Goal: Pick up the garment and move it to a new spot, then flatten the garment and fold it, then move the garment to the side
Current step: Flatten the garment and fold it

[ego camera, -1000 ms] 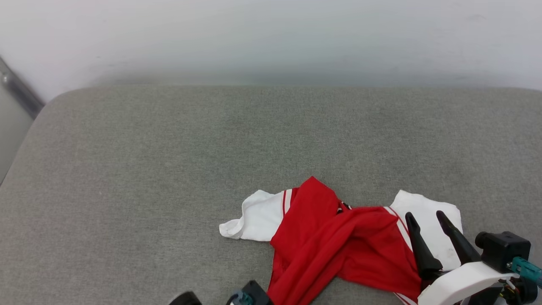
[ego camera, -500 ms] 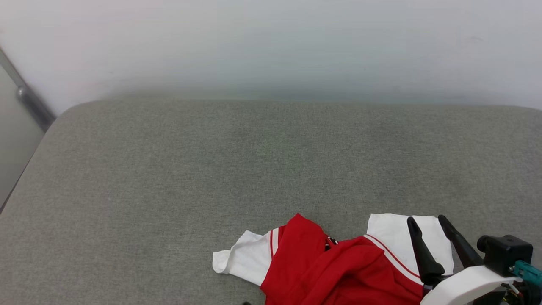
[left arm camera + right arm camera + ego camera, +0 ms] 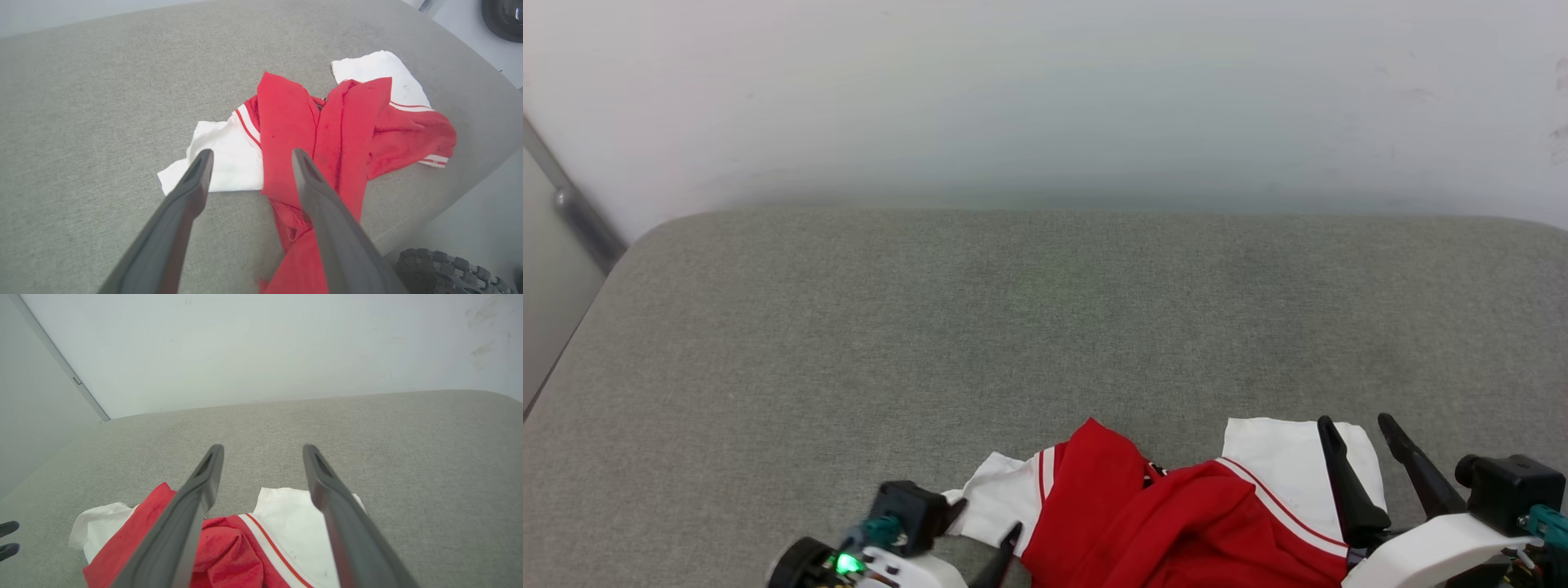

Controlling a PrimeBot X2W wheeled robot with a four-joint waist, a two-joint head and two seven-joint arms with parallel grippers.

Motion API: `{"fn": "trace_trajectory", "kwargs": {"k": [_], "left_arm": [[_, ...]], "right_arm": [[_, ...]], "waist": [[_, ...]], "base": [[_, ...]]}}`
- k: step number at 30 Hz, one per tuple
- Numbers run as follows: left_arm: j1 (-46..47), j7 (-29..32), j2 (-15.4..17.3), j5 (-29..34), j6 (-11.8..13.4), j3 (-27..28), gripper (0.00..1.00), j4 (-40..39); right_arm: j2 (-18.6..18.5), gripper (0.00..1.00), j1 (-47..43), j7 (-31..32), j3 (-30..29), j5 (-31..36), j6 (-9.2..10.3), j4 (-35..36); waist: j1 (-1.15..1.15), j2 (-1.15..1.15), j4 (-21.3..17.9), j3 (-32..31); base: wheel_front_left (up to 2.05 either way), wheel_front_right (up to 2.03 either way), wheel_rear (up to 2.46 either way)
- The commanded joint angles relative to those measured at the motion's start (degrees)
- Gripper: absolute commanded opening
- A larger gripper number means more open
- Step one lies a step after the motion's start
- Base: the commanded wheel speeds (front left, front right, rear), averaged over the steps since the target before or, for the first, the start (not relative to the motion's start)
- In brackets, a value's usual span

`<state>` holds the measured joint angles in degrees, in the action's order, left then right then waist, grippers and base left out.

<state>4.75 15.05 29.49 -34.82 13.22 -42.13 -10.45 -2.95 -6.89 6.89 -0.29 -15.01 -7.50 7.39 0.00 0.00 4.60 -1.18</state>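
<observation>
Note garment (image 3: pixel 343 122) crumpled ahead of both grippers.
Left gripper (image 3: pixel 251 153) spread wide, aimed at one white sleeve (image 3: pixel 224 143).
Right gripper (image 3: pixel 263 449) likewise wide over the other sleeve (image 3: pixel 286 510). Presumably poised for a two-point pickup.

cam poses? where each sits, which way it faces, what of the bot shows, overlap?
Head view: on the head, facing forward and down at the grey cushion; left claw lower left, right claw lower right, both open.
Left wrist view: on that wrist, looking along its own fingers down at the garment.
Right wrist view: on that wrist, along its own fingers, across the cushion toward the wall.
Shared: all three see the garment.
</observation>
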Motion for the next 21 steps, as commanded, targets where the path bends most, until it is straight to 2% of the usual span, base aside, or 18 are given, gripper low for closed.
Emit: {"fn": "trace_trajectory", "kwargs": {"k": [1,4,7,14,21], "left_arm": [[0.48,-0.76,0.46,0.24,0.56,0.92,1.00,0.29],[1.14,-1.74,1.48,-0.27,1.45,3.18,1.00,1.59],[2.46,-0.56,2.53,-1.35,0.54,4.30,1.00,3.63],[8.69,7.37,4.52,-4.50,-5.38,3.12,1.00,9.62],[14.49,14.04,2.89,-6.03,-11.49,-0.35,1.00,19.14]], "right_arm": [[0.09,1.00,-0.36,0.05,-0.12,-0.04,0.02,0.30],[0.09,1.00,-0.14,0.11,-0.24,-0.06,0.02,0.58],[0.09,1.00,-0.05,0.26,-0.38,-0.01,0.02,0.88],[0.09,1.00,2.07,0.76,0.53,0.74,0.02,1.36],[0.09,1.00,3.56,0.25,0.64,0.47,0.02,1.06]], "waist": [[0.00,0.00,-0.10,0.08],[0.00,0.00,-0.34,0.39],[0.00,0.00,-0.56,1.02],[0.00,0.00,-1.80,4.56],[0.00,0.00,-3.06,7.84]], "base": [[0.00,0.00,0.00],[0.00,0.00,0.00],[0.00,0.00,0.00],[0.00,0.00,0.00],[0.00,0.00,0.00]]}}
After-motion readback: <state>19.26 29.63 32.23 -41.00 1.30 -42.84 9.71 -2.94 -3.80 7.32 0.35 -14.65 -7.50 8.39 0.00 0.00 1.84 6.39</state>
